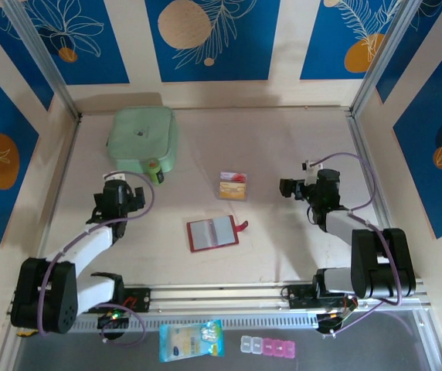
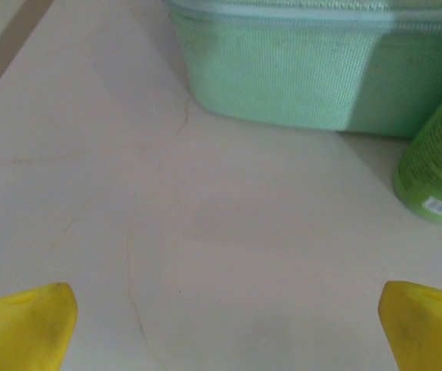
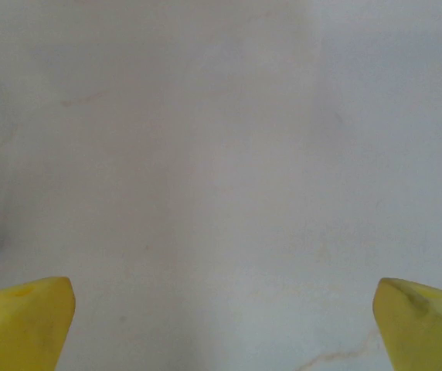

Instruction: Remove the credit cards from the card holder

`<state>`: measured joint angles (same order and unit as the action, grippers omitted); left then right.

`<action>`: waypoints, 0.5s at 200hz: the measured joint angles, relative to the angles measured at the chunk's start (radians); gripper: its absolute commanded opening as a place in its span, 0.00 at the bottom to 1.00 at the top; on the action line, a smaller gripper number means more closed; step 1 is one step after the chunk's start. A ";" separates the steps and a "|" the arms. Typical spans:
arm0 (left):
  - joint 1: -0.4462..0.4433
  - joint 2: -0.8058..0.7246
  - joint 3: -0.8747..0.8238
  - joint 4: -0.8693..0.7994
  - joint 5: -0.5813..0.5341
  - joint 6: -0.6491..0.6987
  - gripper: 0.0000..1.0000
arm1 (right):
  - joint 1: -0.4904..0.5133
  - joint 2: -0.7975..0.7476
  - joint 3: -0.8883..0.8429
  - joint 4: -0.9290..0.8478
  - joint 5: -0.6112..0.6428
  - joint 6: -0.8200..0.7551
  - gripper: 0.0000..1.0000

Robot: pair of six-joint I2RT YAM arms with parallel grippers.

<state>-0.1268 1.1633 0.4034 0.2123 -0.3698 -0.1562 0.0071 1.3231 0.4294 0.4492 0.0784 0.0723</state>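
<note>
The right hand [image 1: 287, 187] is spread wide, its yellow fingertips [image 3: 20, 321] far apart over bare worktop [image 1: 298, 147], gripping nothing. The left hand [image 1: 122, 193] is equally spread and empty, facing the pale green pouch [image 2: 306, 77] with a green bottle [image 2: 437, 170] just to its right. Between the two arms lies the one card holder [image 1: 212, 233], open and flat with its pockets up. Its long axis runs side to side, the red tab toward the right arm. Beyond it, apart from it, the credit cards [image 1: 232, 186] lie in one small pile; orange and red faces show, but I cannot count them. The right hand is nearer both — its fingers point leftward at the pile. From here the cards look to be out of the holder, though I cannot tell whether any remain in the pockets. One pouch, one bottle.
</note>
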 measured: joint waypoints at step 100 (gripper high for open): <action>0.037 0.262 -0.066 0.575 0.145 0.122 0.99 | -0.027 0.198 -0.025 0.312 -0.011 0.041 0.99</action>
<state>-0.0902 1.4254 0.3370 0.7872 -0.2253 -0.0345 -0.0196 1.5208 0.4042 0.7616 0.0677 0.1135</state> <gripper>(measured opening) 0.994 0.990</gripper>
